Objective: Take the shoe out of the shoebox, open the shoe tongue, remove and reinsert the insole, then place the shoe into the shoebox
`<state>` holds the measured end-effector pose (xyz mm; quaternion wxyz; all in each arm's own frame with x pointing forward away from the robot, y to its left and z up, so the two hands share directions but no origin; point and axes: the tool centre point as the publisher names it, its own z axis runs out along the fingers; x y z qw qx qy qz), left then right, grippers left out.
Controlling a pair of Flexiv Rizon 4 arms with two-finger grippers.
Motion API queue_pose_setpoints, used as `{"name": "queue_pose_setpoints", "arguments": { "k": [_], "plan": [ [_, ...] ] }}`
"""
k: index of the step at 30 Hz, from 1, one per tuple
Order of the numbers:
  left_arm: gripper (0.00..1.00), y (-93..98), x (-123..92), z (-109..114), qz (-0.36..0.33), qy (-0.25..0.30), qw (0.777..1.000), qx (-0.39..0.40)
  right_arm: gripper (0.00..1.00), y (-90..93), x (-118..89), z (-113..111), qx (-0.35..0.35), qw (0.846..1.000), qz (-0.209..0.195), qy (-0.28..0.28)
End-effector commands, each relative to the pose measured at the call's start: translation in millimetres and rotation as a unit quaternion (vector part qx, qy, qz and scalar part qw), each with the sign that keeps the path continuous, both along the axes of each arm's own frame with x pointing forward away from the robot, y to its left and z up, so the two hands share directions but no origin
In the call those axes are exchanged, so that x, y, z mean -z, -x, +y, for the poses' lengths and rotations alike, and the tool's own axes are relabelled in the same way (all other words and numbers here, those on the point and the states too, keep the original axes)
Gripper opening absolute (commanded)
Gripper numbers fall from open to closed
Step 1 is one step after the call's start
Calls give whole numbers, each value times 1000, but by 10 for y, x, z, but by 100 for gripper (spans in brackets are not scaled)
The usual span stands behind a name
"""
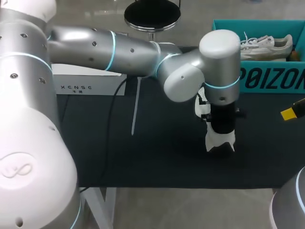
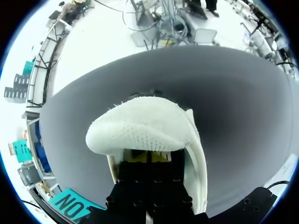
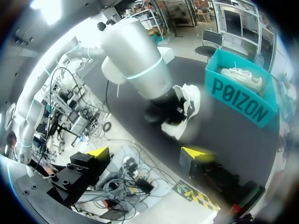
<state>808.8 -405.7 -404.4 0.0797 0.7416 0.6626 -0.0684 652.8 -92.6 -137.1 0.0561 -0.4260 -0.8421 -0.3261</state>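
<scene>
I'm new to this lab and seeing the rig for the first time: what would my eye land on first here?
The big silver left arm stretches across the black mat, with the left pincer shut on a white shoe held on end near the table's middle. At the far right corner a teal shoebox holds a second white sneaker. The right pincer stands open at the right edge.

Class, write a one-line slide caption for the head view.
Left claw down on a white shoe at mid-table; a second shoe lies in the teal shoebox.
</scene>
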Motion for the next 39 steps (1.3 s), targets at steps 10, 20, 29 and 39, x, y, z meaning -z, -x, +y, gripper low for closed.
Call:
{"name": "queue_pose_setpoints", "arguments": {
  "k": [10, 20, 29, 39],
  "plan": [
    [0, -120, 13, 34, -17, 11, 999, -43, 100, 112, 29, -11, 12, 1000, -18, -10],
    [0, -219, -277, 158, -30, 22, 997, -65, 100, 112, 29, -11, 12, 1000, -18, -10],
    [0, -377, -754, 197, -53, 56, 994, -81, 100, 112, 29, -11, 12, 1000, -18, -10],
    [0, -625, -1054, 276, -80, 74, 990, -92, 100, 112, 29, -11, 12, 1000, -18, -10]
  ]
}}
